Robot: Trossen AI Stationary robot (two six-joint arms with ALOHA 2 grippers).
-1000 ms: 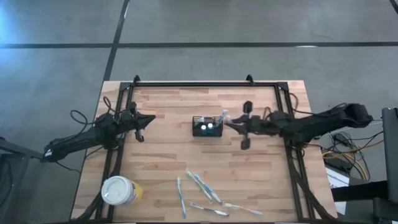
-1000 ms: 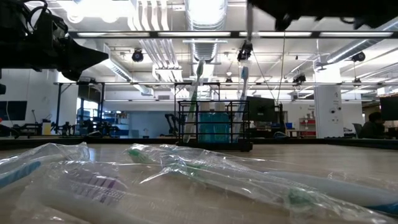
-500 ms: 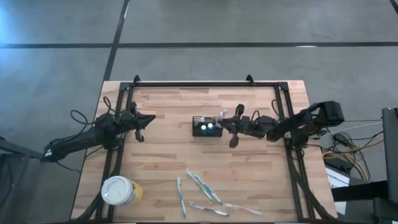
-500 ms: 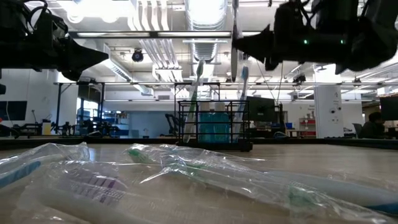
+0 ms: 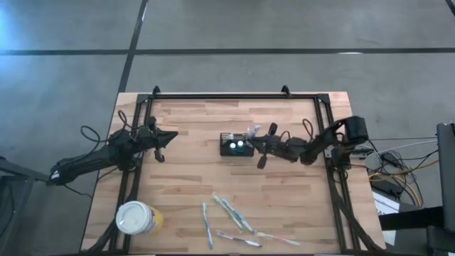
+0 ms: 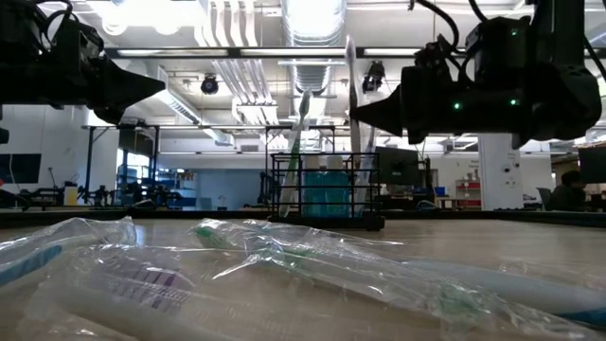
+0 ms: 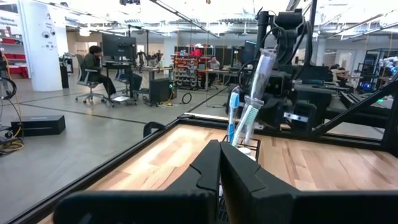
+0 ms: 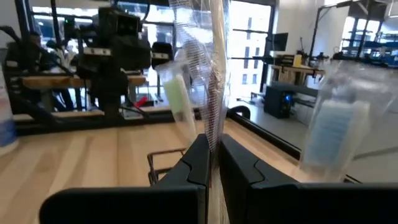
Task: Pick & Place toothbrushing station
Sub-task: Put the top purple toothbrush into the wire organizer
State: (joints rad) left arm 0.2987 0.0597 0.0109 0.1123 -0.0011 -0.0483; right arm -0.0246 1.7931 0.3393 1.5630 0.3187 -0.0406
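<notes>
No text, label, brand, number or sign is being shown clearly enough to be read in any of the views. Faint print is being shown on the wrapped toothbrush (image 6: pixel 142 284) nearest the low camera, but it is too blurred to be made out. Small markings are being seen on a white pillar (image 7: pixel 45 40) in the room behind, and these cannot be read either.
</notes>
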